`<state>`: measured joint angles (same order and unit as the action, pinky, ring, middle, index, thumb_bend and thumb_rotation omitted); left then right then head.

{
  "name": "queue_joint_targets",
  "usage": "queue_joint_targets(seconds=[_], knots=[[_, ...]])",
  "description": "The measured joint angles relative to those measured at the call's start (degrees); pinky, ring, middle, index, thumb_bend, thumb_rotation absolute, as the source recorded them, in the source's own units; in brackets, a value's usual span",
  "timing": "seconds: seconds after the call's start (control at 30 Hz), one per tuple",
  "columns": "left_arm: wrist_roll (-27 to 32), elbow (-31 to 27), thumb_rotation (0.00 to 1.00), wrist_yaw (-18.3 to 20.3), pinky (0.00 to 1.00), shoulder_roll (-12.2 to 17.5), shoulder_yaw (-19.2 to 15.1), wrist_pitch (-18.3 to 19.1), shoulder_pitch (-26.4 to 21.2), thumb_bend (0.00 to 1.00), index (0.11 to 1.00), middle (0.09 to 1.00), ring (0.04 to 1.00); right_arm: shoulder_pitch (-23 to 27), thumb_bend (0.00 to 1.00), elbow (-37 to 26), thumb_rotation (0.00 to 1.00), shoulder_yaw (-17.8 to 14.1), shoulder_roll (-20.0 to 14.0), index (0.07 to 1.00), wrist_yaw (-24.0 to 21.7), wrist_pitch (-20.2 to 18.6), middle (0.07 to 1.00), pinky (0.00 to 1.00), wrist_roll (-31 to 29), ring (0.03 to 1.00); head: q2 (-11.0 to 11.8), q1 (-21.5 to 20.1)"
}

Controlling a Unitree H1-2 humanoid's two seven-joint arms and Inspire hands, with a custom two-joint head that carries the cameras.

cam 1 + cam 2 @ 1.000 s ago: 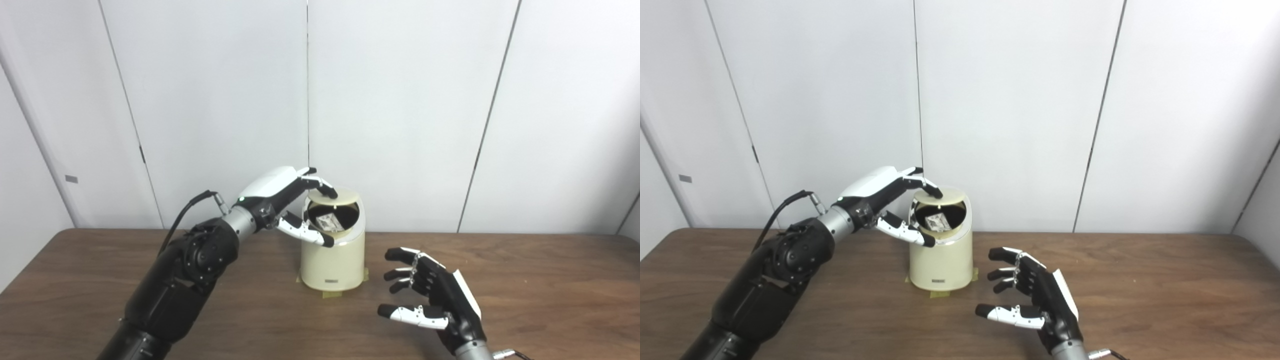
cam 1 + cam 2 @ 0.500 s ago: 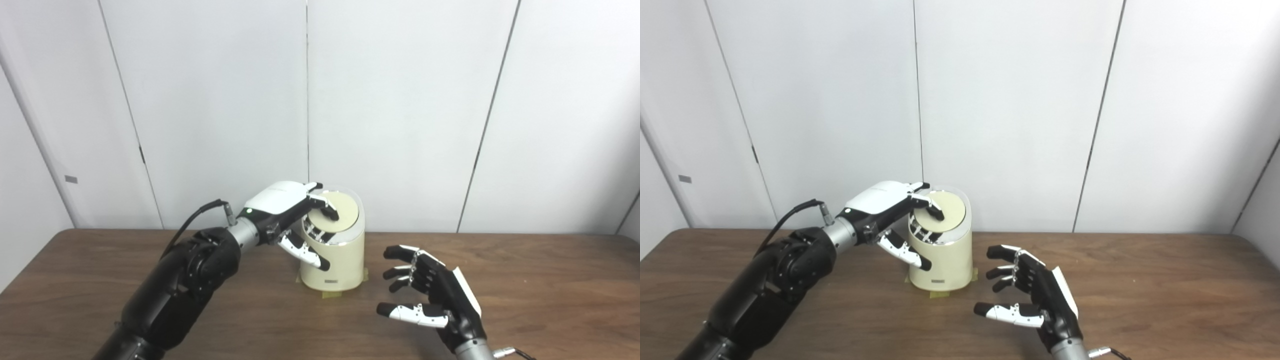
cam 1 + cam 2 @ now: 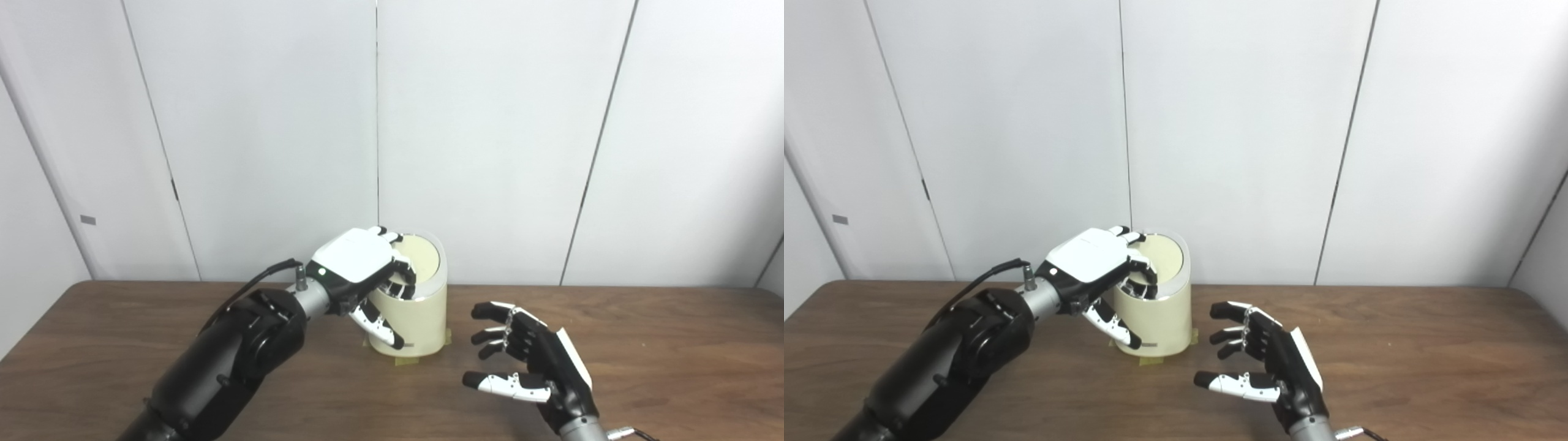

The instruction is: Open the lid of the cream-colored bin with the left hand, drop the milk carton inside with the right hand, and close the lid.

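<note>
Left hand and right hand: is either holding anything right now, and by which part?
The left hand lies with its fingers curled over the near edge of the lid on the bin; a true grip cannot be told. The right hand is open, holding nothing.

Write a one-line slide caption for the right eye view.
Left hand presses the lid down on the cream-colored bin; right hand waits open beside it.

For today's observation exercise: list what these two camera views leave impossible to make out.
- Milk carton: unseen in both views; the lid covers the bin.
- Lid's near edge: hidden by the left hand.
- Bin's label: too small to read.
- Right hand: wrist cut off at the bottom edge.
</note>
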<state>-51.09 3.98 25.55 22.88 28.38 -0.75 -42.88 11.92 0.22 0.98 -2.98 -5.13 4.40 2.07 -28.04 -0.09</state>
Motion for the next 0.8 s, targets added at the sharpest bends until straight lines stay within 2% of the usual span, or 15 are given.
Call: queue_joint_targets(seconds=[0.1, 0.23, 0.33, 0.43, 0.57, 0.7, 0.8], knots=[[0.69, -0.43, 0.33, 2.18, 1.0, -0.29, 0.02, 1.5, -0.13, 0.95, 0.69, 0.761, 0.954, -0.02, 0.65, 0.0, 0.0, 0.06, 0.0, 0.677, 0.07, 0.0, 0.73, 0.47, 0.32, 0.588, -0.09, 0.0], [2.01, -0.48, 0.31, 1.74, 1.0, -0.31, -0.91, 1.54, 0.11, 0.94, 0.691, 0.736, 0.921, -0.06, 0.65, -0.05, 0.02, 0.09, 0.0, 0.68, 0.28, 0.0, 0.731, 0.48, 0.73, 0.592, -0.09, 0.0], [3.43, -0.5, 0.31, -2.1, 1.0, -0.42, -2.63, -0.42, 2.33, 0.89, 0.733, 0.759, 0.935, -0.07, 0.64, -0.05, 0.01, 0.09, -0.03, 0.679, 0.51, -0.06, 0.73, 0.48, 0.84, 0.591, 0.0, 0.26], [4.1, -0.44, 0.29, -7.01, 1.0, -1.19, -4.1, -2.35, 5.37, 0.82, 0.823, 0.836, 0.971, -0.09, 0.63, -0.03, 0.0, 0.03, -0.2, 0.677, 0.58, -0.08, 0.727, 0.48, 0.82, 0.59, 0.09, 0.09], [4.38, -0.02, 0.28, -13.54, 1.0, -3.29, -6.04, -3.95, 10.75, 0.79, 0.914, 0.924, 0.995, -0.09, 0.63, -0.03, 0.0, 0.1, -0.14, 0.675, 0.58, -0.09, 0.728, 0.48, 0.81, 0.59, 0.09, 0.0], [9.97, 1.15, 0.31, -19.2, 1.0, -7.23, -11.6, -5.42, 15.94, 0.77, 0.959, 0.989, 1.0, -0.09, 0.63, -0.1, 0.0, 0.13, 0.01, 0.675, 0.6, -0.22, 0.728, 0.48, 0.81, 0.594, -0.09, 0.09], [17.42, 0.86, 0.31, -21.14, 0.88, -9.91, -17.28, -5.33, 18.67, 0.76, 0.953, 0.984, 0.989, -0.12, 0.63, -0.09, 0.0, 0.03, -0.08, 0.677, 0.66, -0.26, 0.73, 0.48, 0.8, 0.594, 0.0, 0.0]])
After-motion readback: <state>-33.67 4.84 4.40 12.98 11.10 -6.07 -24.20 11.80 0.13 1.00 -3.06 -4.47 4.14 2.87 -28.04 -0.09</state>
